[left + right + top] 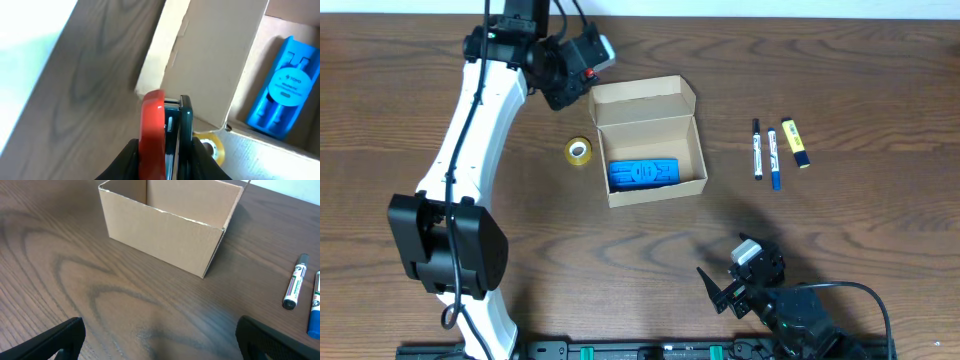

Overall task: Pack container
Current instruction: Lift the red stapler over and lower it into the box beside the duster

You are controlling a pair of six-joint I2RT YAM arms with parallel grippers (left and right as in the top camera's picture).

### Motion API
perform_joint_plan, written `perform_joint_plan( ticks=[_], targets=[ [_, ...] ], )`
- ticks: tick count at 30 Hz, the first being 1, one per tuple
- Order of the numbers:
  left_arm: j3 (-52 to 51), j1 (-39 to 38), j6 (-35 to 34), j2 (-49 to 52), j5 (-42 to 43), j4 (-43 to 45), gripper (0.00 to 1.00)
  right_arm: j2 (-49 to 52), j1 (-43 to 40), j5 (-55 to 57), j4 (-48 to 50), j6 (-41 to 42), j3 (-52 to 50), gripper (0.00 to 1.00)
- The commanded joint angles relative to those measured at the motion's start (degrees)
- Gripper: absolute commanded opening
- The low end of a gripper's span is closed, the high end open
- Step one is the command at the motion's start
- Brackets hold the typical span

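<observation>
The tan cardboard container (700,150) stands open at the table's middle, its flap lid (642,97) folded back. A blue packet (645,173) lies inside; it also shows in the left wrist view (282,90). My left gripper (582,62) hovers just behind the container's back left corner, shut on a thin red and dark object (165,130). My right gripper (725,290) is open and empty near the front edge, facing the container (165,220).
A yellow tape roll (579,151) lies left of the container and shows in the left wrist view (212,145). To the right lie a black marker (757,148), a blue marker (773,158) and a yellow highlighter (796,142).
</observation>
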Motion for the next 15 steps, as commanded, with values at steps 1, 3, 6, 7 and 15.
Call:
perform_joint_plan(
  ticks=[1, 3, 6, 7, 15],
  targets=[
    [1.0, 0.5, -2.4, 0.1, 1.4, 1.9, 0.05, -0.4, 0.8, 0.1, 0.0, -0.8, -0.2, 0.99],
    [1.0, 0.5, -9.2, 0.1, 2.1, 4.6, 0.05, -0.4, 0.8, 0.1, 0.0, -0.8, -0.2, 0.99],
    [1.0, 0.3, -20.3, 0.1, 3.5, 11.3, 0.05, -0.4, 0.8, 0.1, 0.0, -0.8, -0.2, 0.99],
    [1.0, 0.1, -23.5, 0.1, 3.4, 13.5, 0.05, -0.4, 0.8, 0.1, 0.0, -0.8, -0.2, 0.99],
    [1.0, -0.8, -32.5, 0.1, 2.7, 19.0, 0.06, -0.4, 0.8, 0.1, 0.0, -0.8, -0.2, 0.99]
  ],
)
